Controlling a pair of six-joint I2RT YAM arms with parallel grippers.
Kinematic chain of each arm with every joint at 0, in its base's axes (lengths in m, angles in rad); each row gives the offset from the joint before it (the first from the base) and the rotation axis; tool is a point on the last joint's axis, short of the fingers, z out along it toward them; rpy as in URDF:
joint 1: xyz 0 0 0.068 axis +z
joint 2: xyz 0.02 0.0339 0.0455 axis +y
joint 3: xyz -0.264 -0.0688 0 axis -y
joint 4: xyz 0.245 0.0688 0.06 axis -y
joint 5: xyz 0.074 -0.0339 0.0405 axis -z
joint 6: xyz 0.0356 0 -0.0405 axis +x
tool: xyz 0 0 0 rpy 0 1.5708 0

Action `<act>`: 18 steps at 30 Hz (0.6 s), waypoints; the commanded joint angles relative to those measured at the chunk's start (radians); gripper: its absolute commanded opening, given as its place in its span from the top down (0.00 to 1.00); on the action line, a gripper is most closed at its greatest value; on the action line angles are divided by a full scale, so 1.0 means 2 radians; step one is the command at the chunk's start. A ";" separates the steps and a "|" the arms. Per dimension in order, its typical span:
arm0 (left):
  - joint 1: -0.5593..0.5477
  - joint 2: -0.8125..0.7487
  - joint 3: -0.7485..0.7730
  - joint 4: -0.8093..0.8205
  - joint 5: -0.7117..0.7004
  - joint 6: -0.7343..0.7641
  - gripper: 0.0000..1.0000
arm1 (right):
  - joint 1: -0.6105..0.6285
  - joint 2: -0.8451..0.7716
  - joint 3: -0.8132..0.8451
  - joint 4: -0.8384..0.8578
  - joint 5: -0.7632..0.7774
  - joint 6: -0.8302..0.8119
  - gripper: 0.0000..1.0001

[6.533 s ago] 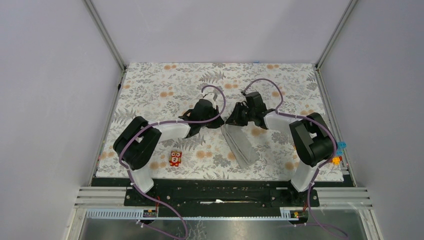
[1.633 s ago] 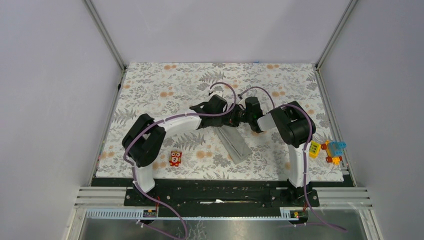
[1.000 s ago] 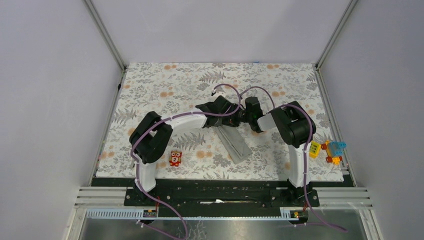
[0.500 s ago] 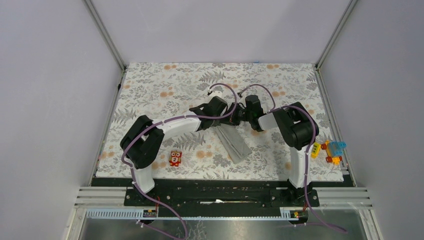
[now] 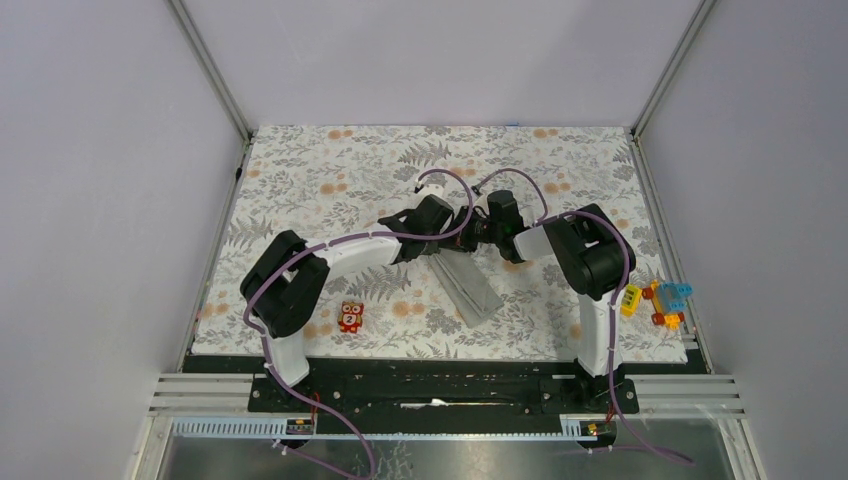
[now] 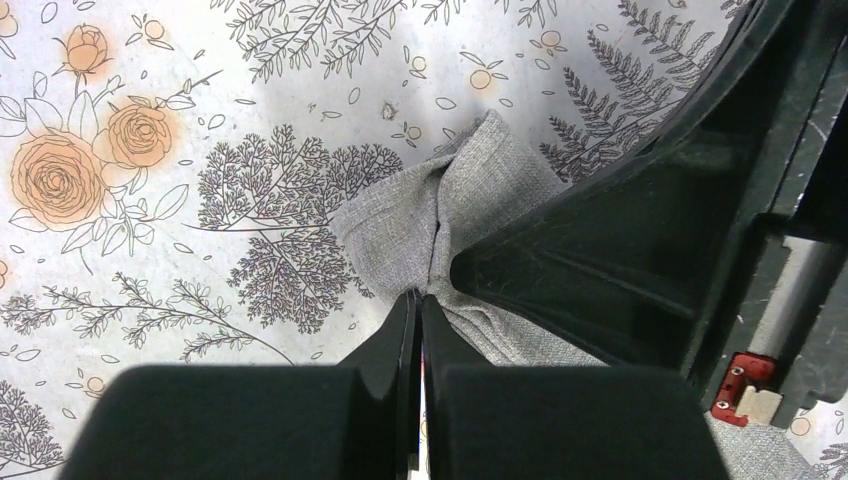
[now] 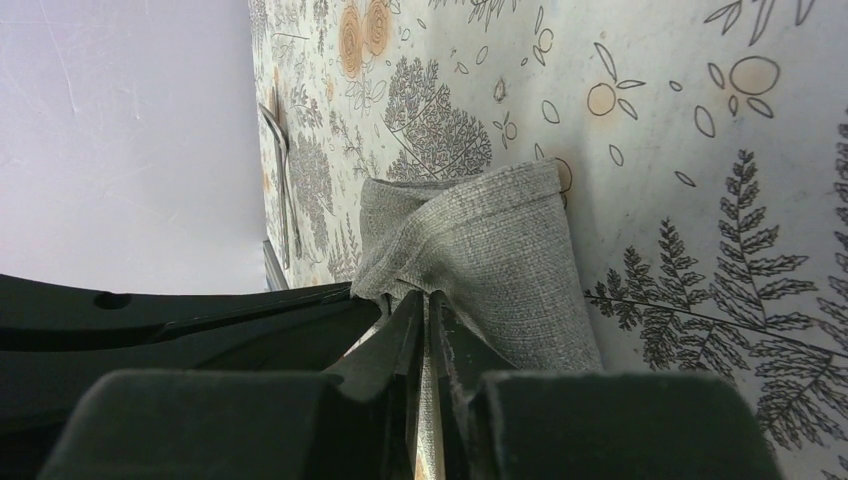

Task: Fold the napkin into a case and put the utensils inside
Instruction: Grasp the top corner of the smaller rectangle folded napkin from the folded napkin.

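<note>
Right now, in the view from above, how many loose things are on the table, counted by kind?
Cloth: 1 (napkin)
Toys: 3 (red figure, yellow block, blue-and-orange toy)
Total: 4

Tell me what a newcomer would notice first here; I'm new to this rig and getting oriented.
Mid-table, the left gripper and right gripper meet nose to nose, both pinching the bunched far end of the folded grey napkin. It lies as a narrow strip on the floral table cover, with a red toy figure lying left of it.
</note>
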 commanded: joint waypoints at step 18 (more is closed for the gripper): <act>0.000 -0.025 -0.010 0.035 0.011 0.003 1.00 | 0.006 0.005 0.026 0.027 -0.007 0.005 1.00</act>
